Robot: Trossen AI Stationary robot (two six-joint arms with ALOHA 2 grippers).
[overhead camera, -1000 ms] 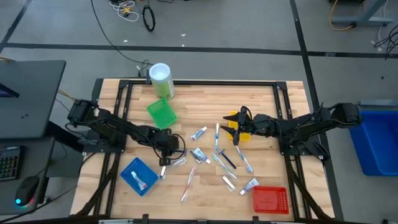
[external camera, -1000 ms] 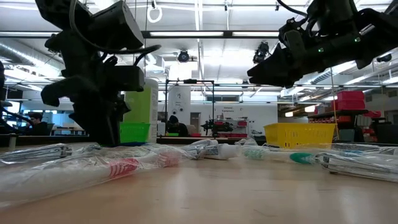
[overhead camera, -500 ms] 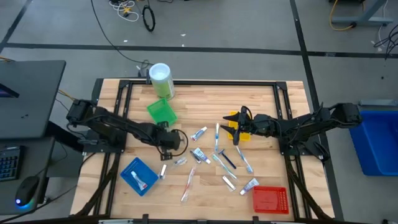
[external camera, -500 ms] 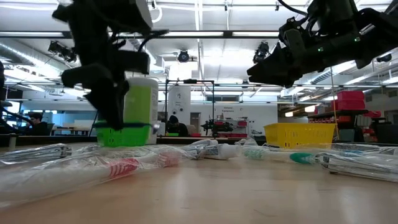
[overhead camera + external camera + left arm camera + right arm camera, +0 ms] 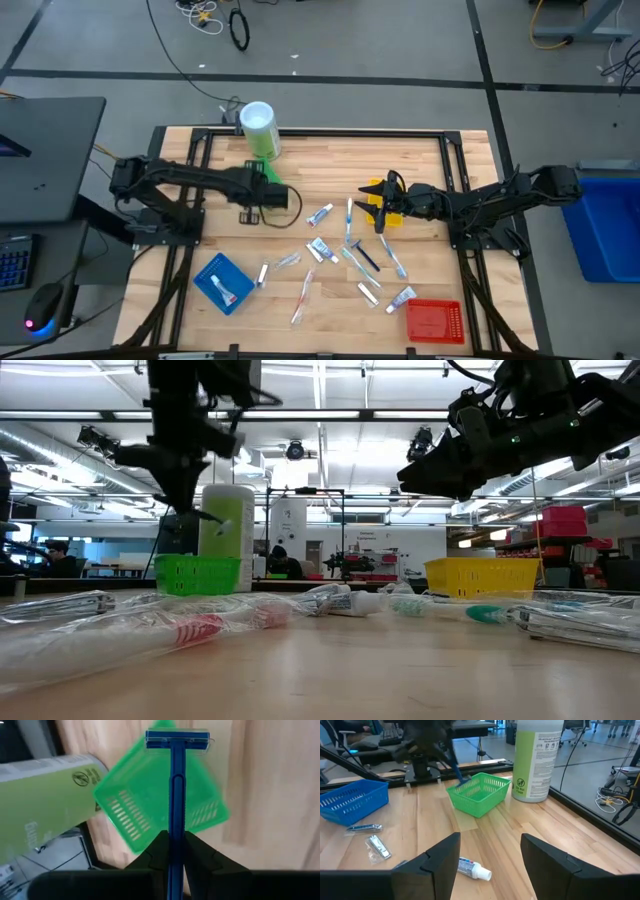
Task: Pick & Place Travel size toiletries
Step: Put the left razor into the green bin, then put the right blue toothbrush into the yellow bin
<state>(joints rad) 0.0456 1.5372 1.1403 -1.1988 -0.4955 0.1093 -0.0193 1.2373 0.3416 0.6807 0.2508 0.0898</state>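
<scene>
My left gripper point(image 5: 264, 193) hangs over the green tray point(image 5: 150, 810), shut on a blue razor point(image 5: 176, 780). The low view shows the razor point(image 5: 218, 523) just above the tray point(image 5: 197, 573), in front of the green canister point(image 5: 228, 530). The other toiletries point(image 5: 345, 250), tubes, toothbrushes and wrapped pieces, lie flat on the table's middle. One more lies in the blue tray point(image 5: 224, 282). My right gripper point(image 5: 490, 840) is open and waits above the yellow tray point(image 5: 392, 205). My left gripper pinches the razor's blue handle point(image 5: 175, 827) between its two fingers. The razor lies along the fingers, with its head point(image 5: 176, 740) sticking out past the tips. The fingers point down from above at a slant. The razor is lifted clear, over the green tray.
The tall green canister point(image 5: 258, 128) stands at the far edge, right behind the green tray. A red tray point(image 5: 435, 320) sits near the table's near right corner. A white tube point(image 5: 475, 869) and nail clippers point(image 5: 377, 845) lie on the wood. Black frame rails border the table.
My left gripper has risen from the table near the blue tray with the razor held shut in its fingers. It has swung toward the far edge and now hangs over the green tray. The razor is lifted clear of the table.
</scene>
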